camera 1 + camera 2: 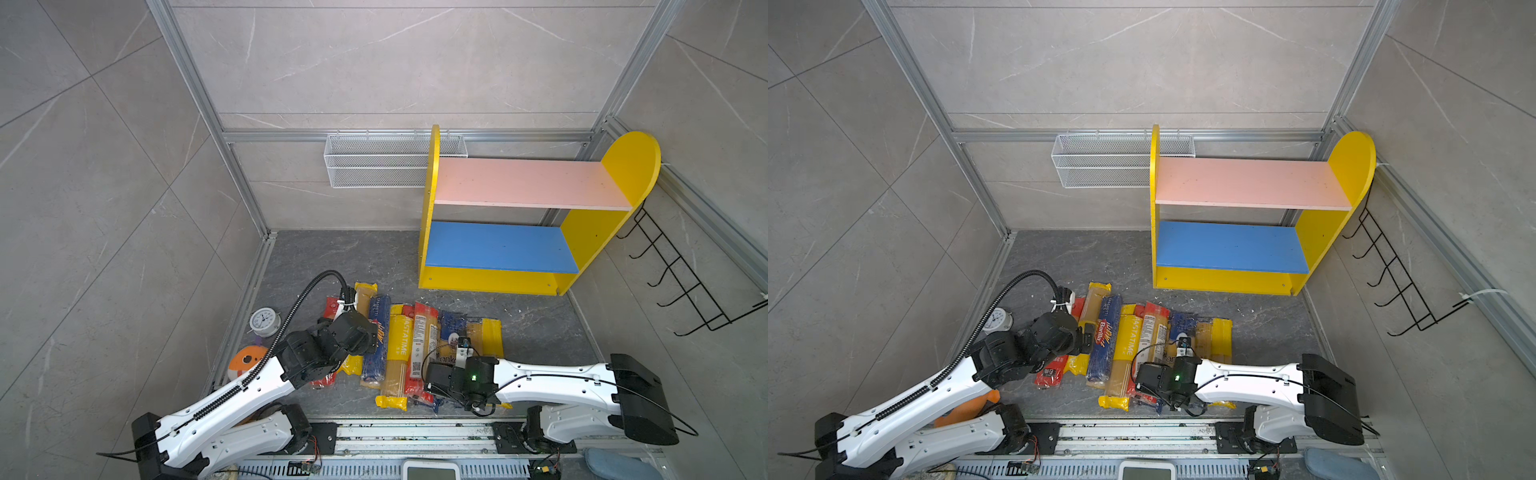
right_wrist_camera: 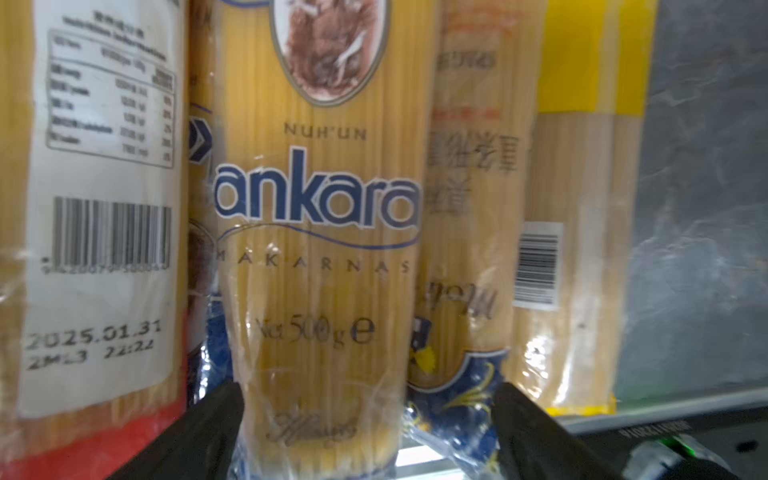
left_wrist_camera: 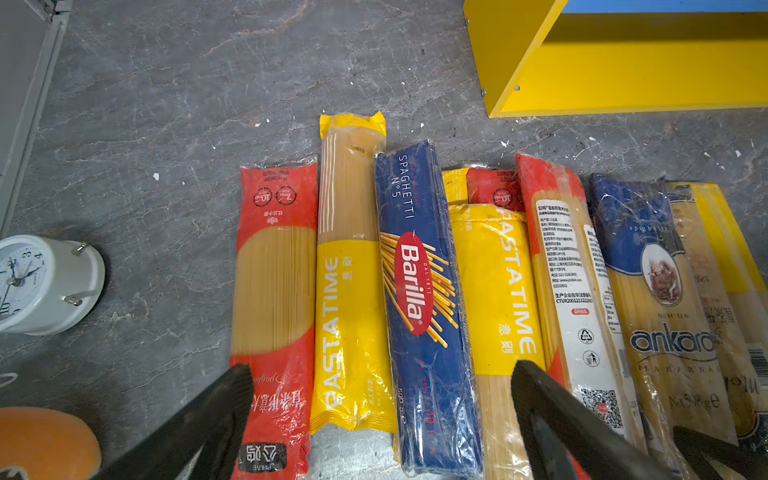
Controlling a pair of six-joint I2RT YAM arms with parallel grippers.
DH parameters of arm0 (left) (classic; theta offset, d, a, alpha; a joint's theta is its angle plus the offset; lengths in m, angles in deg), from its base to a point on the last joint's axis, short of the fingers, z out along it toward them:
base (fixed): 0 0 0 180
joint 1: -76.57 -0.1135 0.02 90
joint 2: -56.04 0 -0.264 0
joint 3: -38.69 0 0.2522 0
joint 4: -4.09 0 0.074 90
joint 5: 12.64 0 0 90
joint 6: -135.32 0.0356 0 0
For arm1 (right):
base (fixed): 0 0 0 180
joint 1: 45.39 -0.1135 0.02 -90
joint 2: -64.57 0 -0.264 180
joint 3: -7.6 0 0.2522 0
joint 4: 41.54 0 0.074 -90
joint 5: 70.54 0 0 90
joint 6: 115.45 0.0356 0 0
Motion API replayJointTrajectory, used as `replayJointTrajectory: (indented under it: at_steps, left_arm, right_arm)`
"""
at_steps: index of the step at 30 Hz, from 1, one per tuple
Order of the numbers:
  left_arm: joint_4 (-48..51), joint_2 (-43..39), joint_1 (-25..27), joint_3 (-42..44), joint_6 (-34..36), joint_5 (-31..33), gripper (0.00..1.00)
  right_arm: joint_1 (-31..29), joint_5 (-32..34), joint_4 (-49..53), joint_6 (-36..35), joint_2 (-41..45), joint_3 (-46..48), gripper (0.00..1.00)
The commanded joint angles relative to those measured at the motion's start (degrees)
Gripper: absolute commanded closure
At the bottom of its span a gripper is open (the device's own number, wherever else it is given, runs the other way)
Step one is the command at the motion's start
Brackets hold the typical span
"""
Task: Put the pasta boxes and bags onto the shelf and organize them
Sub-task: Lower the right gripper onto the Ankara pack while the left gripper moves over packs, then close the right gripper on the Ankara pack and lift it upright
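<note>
Noting the right gripper first: its jaws stand wide, one on each side of the ankara pack, with nothing clamped. We cannot tell whether the pads touch the film.

The pack lies straight ahead of the claw. Its long axis runs away from the claw toward the far edge of the worktop, so the jaws cross its narrow width. We judge this the right orientation for closing. A white-label pack and a clear pack with printed lettering press against its two long sides, so a neighbour's film could get pinched.

The left gripper is likewise wide and empty. It hovers over the near ends of a PASTATIME pack and the Barilla box, both parallel to the ankara pack.

The whole row of packs lies side by side near the middle of the worktop's front edge. The shelf stands in the far right corner, pink and blue boards both bare.

We judge the right arm nearer both this pack and the shelf. The carry runs forward and to the right.
</note>
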Motion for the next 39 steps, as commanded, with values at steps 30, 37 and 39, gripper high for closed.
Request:
replayJointTrajectory:
  at_steps: [30,37,39]
  left_arm:
    - [0.8,3.5,0.2,-5.4,1.3,-2.2,0.00]
    - [0.1,4.5,0.2,-5.5,1.4,-3.7,0.00]
    - [0.0,4.9,0.2,-5.7,1.5,-3.9,0.00]
  right_arm:
    - [9.7,-9.4,-16.1,-11.0,-7.6,5.4,0.23]
    - [10.1,-12.5,-17.7,-10.4,-8.9,7.6,0.50]
    - [10.2,-13.0,-17.7,-10.1,-8.4,8.1,0.54]
